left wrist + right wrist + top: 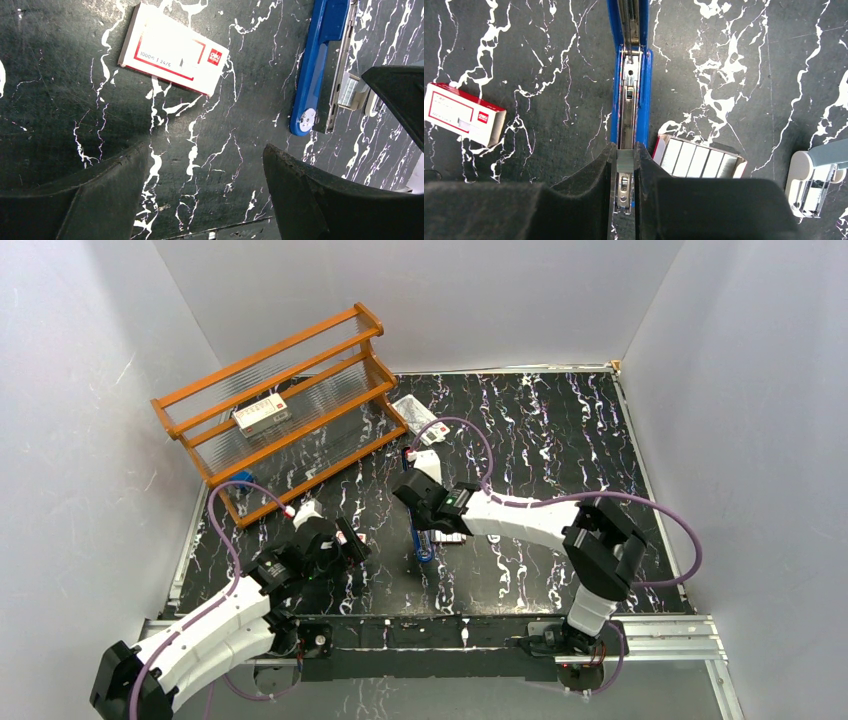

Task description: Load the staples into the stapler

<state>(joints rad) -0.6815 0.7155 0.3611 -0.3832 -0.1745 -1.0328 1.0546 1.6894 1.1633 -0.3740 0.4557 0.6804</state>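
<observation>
While right gripper pinches 1 staple strip over the open stapler, staple tray sits just beside; left gripper gapes wide near red-and-white box.

The red-and-white staple box bears small print inside a red frame — "1000" and "24/6" — and a red logo square beside it, its white lettering too small to read.

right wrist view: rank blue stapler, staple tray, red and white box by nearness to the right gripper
1. Blue stapler with silvery channel: beneath the right gripper, which pinches a silvery staple strip.
2. Pale tray of staples: just right.
3. Small red-and-white cardboard box: far left.
</observation>
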